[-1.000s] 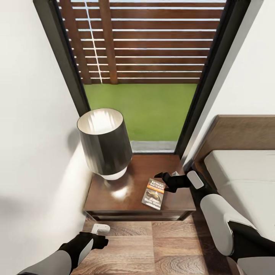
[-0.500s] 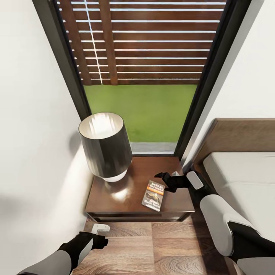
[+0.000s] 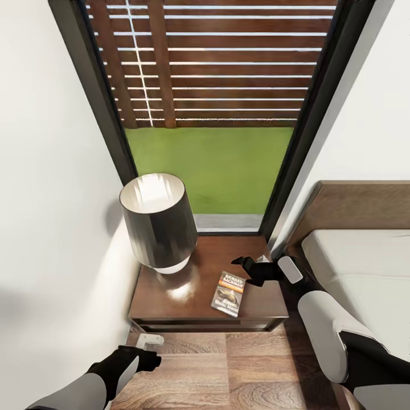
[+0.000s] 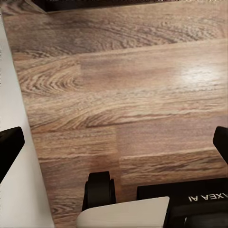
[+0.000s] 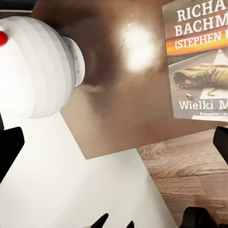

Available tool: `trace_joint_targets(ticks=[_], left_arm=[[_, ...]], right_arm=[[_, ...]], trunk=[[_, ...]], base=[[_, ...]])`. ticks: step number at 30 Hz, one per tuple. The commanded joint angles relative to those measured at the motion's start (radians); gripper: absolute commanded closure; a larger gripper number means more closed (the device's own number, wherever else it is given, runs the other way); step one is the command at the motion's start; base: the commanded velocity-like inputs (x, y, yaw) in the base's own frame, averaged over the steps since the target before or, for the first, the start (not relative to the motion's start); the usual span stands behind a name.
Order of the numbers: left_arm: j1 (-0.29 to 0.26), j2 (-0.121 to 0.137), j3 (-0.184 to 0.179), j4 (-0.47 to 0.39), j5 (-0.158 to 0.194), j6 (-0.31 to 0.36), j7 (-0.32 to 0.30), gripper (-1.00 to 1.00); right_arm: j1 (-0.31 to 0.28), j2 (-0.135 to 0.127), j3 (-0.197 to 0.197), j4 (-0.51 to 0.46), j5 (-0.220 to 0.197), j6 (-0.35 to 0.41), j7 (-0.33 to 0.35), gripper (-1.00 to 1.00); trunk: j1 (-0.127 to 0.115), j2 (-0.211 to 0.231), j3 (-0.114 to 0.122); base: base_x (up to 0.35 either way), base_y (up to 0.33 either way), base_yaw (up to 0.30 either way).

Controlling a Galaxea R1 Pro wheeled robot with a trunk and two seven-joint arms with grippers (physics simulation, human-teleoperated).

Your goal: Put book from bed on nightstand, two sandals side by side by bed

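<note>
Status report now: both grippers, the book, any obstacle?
Right gripper open above nightstand, empty. Left gripper low over floor, jaws open. Book flat on nightstand, released. Lamp stands beside it, apart.

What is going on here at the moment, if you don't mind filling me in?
The book lies flat on the nightstand, beside a dark-shaded lamp. The right gripper hovers just above it with its fingers spread and holding nothing. The left gripper hangs low over the wood floor, also open and empty. The bed is at the right, past the nightstand.
</note>
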Motion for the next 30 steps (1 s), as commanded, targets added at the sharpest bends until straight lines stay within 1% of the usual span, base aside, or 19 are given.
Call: trace_joint_targets(ticks=[1,8,13,17,21,22,23,25,26,29,30], left_arm=[[0.000,0.001,-0.008,-0.002,0.007,0.005,0.000,-1.00],[0.000,0.000,-0.008,-0.002,0.007,0.005,-0.001,-1.00],[0.000,0.000,-0.008,-0.002,0.007,0.005,0.000,-1.00],[0.000,0.000,-0.008,-0.002,0.007,0.005,0.000,-1.00],[0.000,0.000,-0.008,-0.002,0.008,0.006,-0.001,-1.00],[0.000,0.000,-0.008,-0.002,0.008,0.006,-0.001,-1.00],[0.000,0.000,-0.008,-0.002,0.008,0.007,-0.001,-1.00],[0.000,0.000,-0.008,-0.002,0.008,0.007,-0.001,-1.00],[0.000,0.000,-0.008,-0.002,0.008,0.007,-0.001,-1.00],[0.000,0.000,-0.008,-0.002,0.007,0.008,0.000,-1.00],[0.000,0.000,-0.008,-0.002,0.007,0.008,0.000,-1.00]], right_arm=[[0.000,0.001,-0.007,-0.001,0.005,0.004,0.000,-1.00],[0.006,0.000,-0.008,0.001,0.010,0.002,0.000,-1.00],[0.030,-0.002,-0.008,0.000,0.013,-0.002,0.000,-1.00],[0.053,-0.003,-0.007,0.000,0.014,-0.013,0.000,-1.00],[0.090,-0.003,-0.006,0.000,0.015,-0.034,0.000,-1.00],[0.090,-0.003,-0.006,0.000,0.015,-0.034,0.000,-1.00],[0.111,-0.004,-0.006,0.000,0.015,-0.041,0.000,-1.00],[0.132,-0.004,-0.005,0.000,0.016,-0.045,0.000,-1.00],[0.132,-0.004,-0.005,0.000,0.016,-0.045,0.000,-1.00],[0.162,-0.003,-0.003,0.001,0.017,-0.049,0.000,-1.00],[0.162,-0.003,-0.003,0.001,0.017,-0.049,0.000,-1.00]], trunk=[[-0.004,0.007,0.003],[-0.031,0.056,0.024],[-0.050,0.091,0.040],[-0.065,0.119,0.053],[-0.081,0.147,0.065],[-0.084,0.154,0.068],[-0.088,0.161,0.071],[-0.096,0.175,0.078],[-0.100,0.182,0.081],[-0.111,0.203,0.090],[-0.115,0.210,0.093]], base=[[0.000,0.000,0.000],[0.000,0.000,0.000],[0.000,0.000,0.000],[0.000,0.000,0.000],[0.000,0.000,0.000],[0.000,0.000,0.000],[0.000,0.000,0.000],[0.000,0.000,0.000],[0.000,0.000,0.000],[0.000,0.000,0.000],[0.000,0.000,0.000]])
